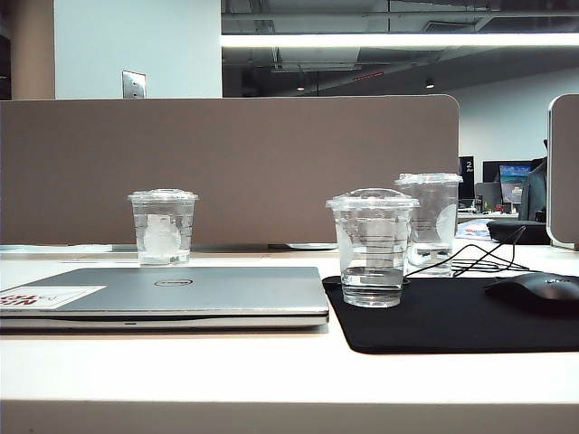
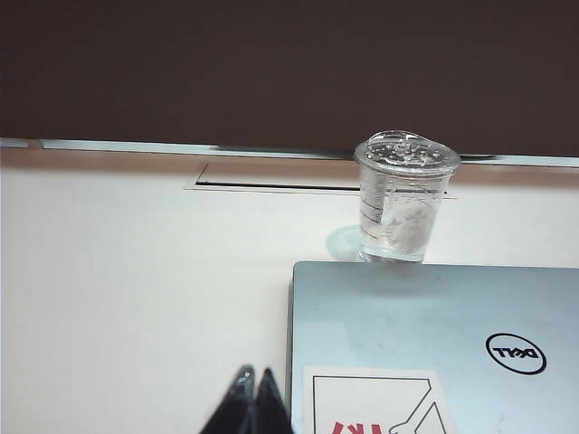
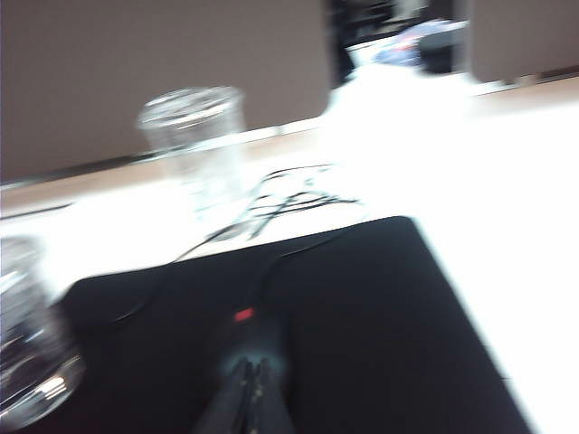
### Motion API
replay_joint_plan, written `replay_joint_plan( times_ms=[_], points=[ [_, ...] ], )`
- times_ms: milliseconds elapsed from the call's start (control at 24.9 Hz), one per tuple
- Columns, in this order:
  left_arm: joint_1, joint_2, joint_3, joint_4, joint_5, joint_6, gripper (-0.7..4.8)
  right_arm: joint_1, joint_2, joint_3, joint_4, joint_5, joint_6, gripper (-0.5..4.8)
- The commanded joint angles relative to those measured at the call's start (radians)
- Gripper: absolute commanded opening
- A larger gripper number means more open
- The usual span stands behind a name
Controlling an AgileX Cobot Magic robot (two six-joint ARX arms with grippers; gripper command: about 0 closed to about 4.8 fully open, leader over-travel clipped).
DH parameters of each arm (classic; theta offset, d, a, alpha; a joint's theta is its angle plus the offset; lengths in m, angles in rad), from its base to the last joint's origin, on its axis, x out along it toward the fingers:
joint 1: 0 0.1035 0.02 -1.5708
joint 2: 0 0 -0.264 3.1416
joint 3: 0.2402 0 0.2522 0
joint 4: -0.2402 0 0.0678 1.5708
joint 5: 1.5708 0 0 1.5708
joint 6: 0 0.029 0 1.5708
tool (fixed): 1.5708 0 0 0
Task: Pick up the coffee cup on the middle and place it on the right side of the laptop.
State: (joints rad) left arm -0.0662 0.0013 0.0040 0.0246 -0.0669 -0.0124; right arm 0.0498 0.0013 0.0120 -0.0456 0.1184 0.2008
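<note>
Two grippers show only in their wrist views, and both have their jaws pressed together, holding nothing. The left gripper (image 2: 252,389) hangs over bare white desk (image 2: 136,271) just beside the laptop (image 2: 434,325), near the lid corner that bears a white-and-red sticker (image 2: 371,402). Beyond the laptop's far edge stands a flat-lidded cup (image 2: 403,199) with a white round mark, in front of a brown partition (image 2: 271,63). The right gripper (image 3: 251,384) hangs over a black mat (image 3: 362,334); this view is blurred. Just ahead of its tips lies a dark mouse (image 3: 249,330) with a small red light. A clear cup shows at the edge of that view, too blurred to name, and a taller cup (image 3: 201,149) stands past the mat beside loose black cables (image 3: 289,199). In the exterior view neither arm appears. The coffee cup (image 1: 372,249), clear with a dome lid and some water in it, stands upright on the mat's near left part, just right of the closed silver laptop. The taller cup stands close behind it to the right, and the mouse lies near the mat's middle.
</note>
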Motion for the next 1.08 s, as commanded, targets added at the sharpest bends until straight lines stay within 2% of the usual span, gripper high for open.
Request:
replay_joint_plan(
  times_ms=[40, 321, 402, 442, 562, 723, 924, 1085],
  points=[
    [0.000, 0.000, 0.003, 0.007, 0.003, 0.004, -0.05, -0.006, -0.002, -0.002, 0.025, 0.155, -0.003, -0.01],
    [0.000, 0.000, 0.003, 0.007, 0.003, 0.004, -0.05, -0.006, -0.002, -0.011, -0.026, 0.193, -0.004, -0.01],
    [0.000, 0.000, 0.003, 0.007, 0.003, 0.004, -0.05, -0.006, -0.002, -0.011, 0.014, 0.162, -0.060, -0.02],
    [0.000, 0.000, 0.003, 0.007, 0.003, 0.004, -0.05, -0.006, -0.002, -0.011, 0.064, 0.119, -0.154, -0.02],
    [0.000, 0.000, 0.003, 0.007, 0.003, 0.004, -0.05, -0.006, -0.002, -0.011, 0.138, 0.079, -0.248, -0.01],
    [0.000, 0.000, 0.003, 0.007, 0.003, 0.004, -0.05, -0.006, -0.002, -0.011, 0.191, 0.061, -0.259, -0.01],
    [0.000, 0.000, 0.003, 0.007, 0.003, 0.004, -0.05, -0.005, -0.002, -0.011, 0.184, 0.053, -0.283, -0.01],
    [0.000, 0.000, 0.003, 0.007, 0.003, 0.004, -0.05, -0.006, -0.002, -0.011, 0.175, 0.010, -0.284, -0.01]
  ],
)
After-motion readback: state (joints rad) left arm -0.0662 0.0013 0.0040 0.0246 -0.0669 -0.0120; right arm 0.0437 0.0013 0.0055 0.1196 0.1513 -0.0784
